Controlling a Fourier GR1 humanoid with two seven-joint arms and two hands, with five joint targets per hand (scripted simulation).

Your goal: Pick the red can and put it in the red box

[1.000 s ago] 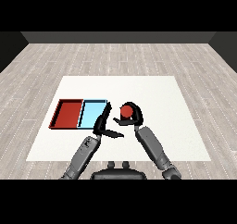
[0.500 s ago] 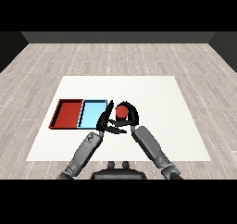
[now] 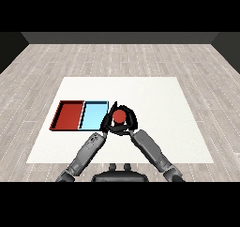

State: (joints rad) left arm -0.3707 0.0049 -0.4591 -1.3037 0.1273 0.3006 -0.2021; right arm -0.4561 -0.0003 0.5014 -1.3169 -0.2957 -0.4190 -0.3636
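Observation:
The red can (image 3: 119, 116) is held above the table just right of the light blue tray (image 3: 93, 116). My right hand (image 3: 127, 124) is curled round it from the right and behind. My left hand (image 3: 108, 122) sits close against the can's left side at the blue tray's right edge, its fingers fairly straight. The red tray (image 3: 68, 115) lies at the far left, beside the blue tray, with nothing in it.
The white table (image 3: 164, 109) stretches to the right and behind the hands. Both forearms come up from the lower left and lower right and converge at the can.
My right hand has carried the red can leftward, towards the blue tray. My left hand has come in close beside the can.

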